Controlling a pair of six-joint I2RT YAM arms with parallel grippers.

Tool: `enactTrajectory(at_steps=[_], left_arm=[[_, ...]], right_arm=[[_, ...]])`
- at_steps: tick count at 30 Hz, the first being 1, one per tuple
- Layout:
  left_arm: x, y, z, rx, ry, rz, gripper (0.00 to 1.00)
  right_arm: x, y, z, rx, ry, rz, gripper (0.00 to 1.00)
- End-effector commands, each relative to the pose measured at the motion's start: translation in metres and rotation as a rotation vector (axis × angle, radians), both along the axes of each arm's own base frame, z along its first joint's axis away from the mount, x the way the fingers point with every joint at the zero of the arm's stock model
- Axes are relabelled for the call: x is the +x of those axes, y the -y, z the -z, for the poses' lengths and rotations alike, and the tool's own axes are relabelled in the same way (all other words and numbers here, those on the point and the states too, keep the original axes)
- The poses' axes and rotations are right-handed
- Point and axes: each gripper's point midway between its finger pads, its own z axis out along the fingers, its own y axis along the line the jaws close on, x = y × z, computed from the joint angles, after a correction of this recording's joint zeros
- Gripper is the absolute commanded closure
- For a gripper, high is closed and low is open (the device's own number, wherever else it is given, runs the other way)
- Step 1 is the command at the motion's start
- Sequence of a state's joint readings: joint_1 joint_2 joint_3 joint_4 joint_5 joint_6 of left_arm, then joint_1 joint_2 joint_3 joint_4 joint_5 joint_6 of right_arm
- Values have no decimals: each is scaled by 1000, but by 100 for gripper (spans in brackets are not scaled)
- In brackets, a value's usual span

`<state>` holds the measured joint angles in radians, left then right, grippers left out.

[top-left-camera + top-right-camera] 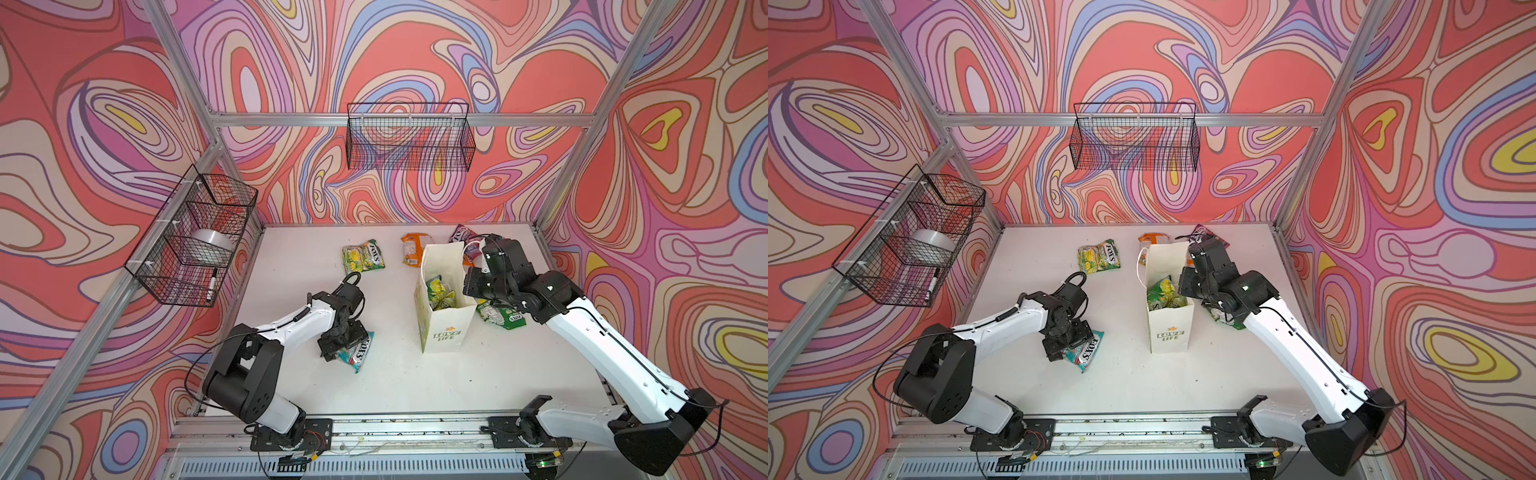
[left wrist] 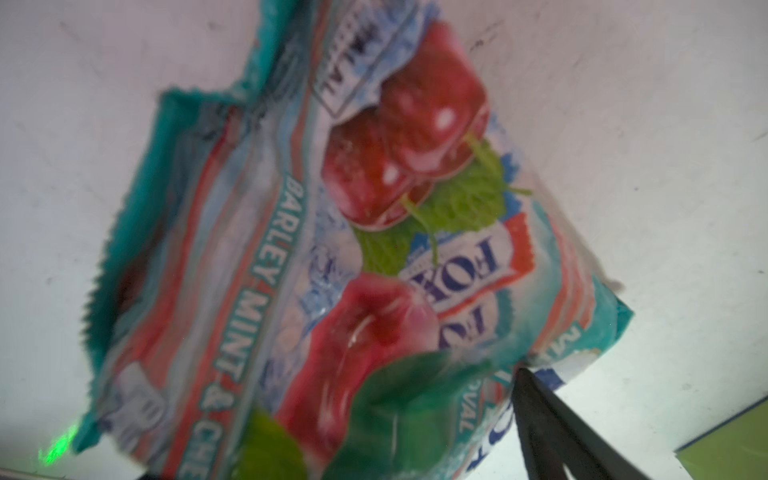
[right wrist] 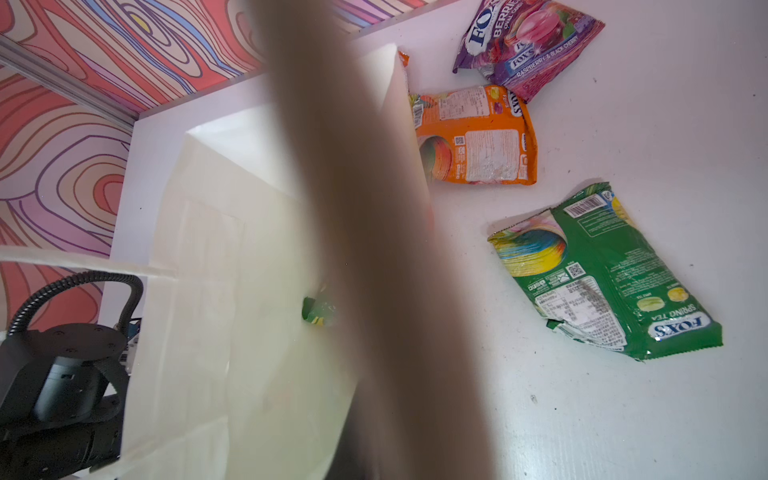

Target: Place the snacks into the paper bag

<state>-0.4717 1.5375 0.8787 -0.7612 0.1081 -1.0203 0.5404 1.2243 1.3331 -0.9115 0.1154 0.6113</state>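
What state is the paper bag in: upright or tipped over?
Upright: the paper bag stands on its base, mouth open upward, snacks visible inside.

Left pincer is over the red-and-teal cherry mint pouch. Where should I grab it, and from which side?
Come straight down from above: the red-and-teal pouch lies flat on the table, so no edge offers a side grip. Probably pinch its crinkled middle, where the film bulges up, left pincer spanning the short width.
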Motion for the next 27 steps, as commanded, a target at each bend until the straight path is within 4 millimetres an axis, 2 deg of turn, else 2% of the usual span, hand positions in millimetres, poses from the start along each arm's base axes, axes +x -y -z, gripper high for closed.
enactTrajectory(at_steps=[1, 8, 14, 20, 27], left_arm=[[-4, -14, 21, 75, -3, 4, 17], [-1, -20, 32, 115, 11, 18, 29], [9, -27, 37, 157, 67, 62, 48], [24, -18, 20, 118, 143, 103, 70], [39, -15, -1, 124, 213, 167, 80]], right_arm=[[-2, 2, 6, -24, -9, -1, 100], [-2, 3, 6, -27, -9, 1, 100], [-1, 2, 4, -26, -4, -2, 100], [-1, 3, 2, -29, 1, -2, 100], [-1, 2, 1, -26, 6, -6, 100]])
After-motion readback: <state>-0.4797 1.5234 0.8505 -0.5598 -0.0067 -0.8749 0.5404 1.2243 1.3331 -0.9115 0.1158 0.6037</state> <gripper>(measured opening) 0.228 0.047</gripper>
